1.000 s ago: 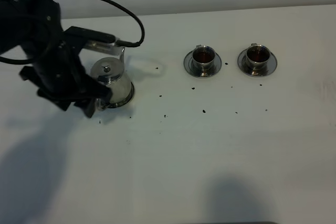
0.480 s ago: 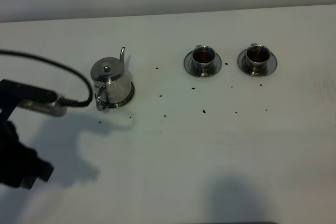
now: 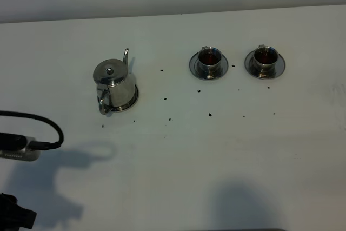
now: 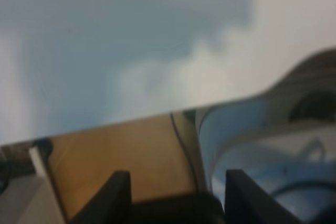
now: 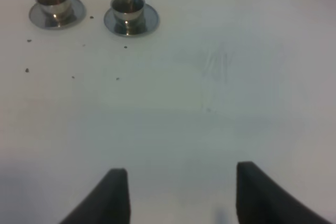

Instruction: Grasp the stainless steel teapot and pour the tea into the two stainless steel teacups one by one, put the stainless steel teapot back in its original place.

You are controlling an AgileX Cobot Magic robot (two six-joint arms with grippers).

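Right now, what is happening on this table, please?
Nothing is being held. The teapot stands upright on its coaster at the left of the table, with no gripper on it. The two cups sit on their saucers at the right, both with dark tea inside, and small dark specks lie on the white top between them and the pot. The left gripper is off near the table's edge, jaws apart and empty. The right gripper is open too, over bare table.

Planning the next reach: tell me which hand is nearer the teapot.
Left. The left hand sits off the table's near-left edge, past the teapot. The right hand hangs on the near side of the teacups, farther away.
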